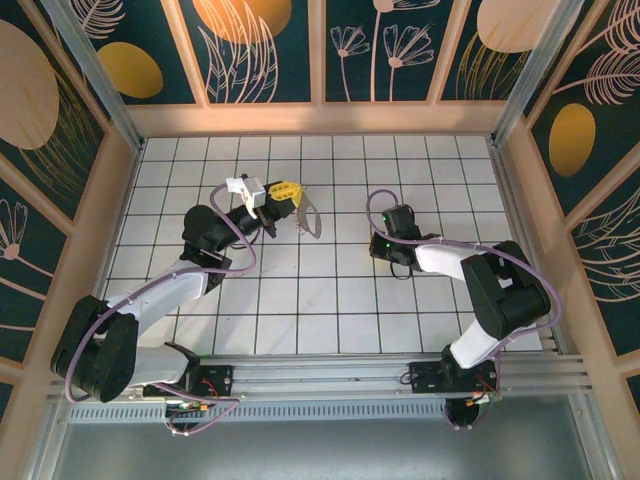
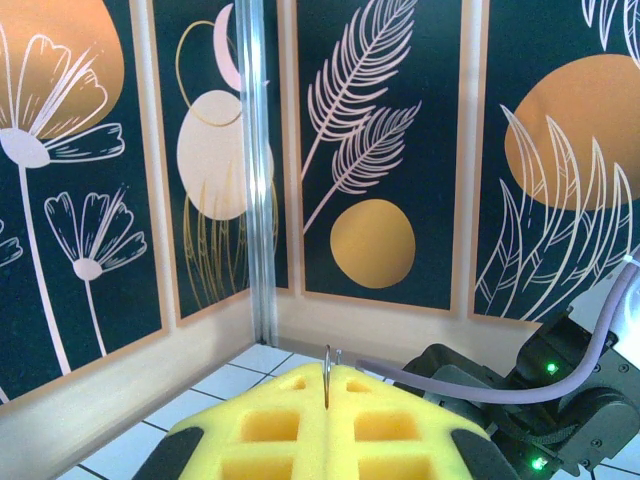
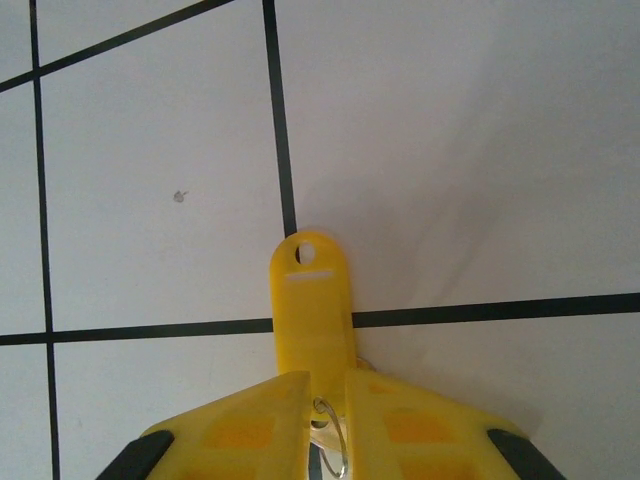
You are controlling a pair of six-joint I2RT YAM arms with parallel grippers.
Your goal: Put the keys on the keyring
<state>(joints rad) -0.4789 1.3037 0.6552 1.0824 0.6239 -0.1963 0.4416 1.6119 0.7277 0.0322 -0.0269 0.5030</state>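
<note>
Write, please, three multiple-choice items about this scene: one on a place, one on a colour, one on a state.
1. Where is the keyring?
A. lying flat on the tiles
B. pinched in the left tool
C. hanging on the back wall

2. What colour is the key tag?
A. yellow
B. red
C. green

3. How does the right tool stand?
A. wide open above the tag
B. shut on nothing
C. nearly shut over the key tag

Answers:
1 B: the thin metal loop stands upright between the left tool's yellow pads.
2 A: the tag has the same yellow as the foam beside it.
3 C: the fingers are closing over the tag's lower end, and its holed end sticks out.
</note>
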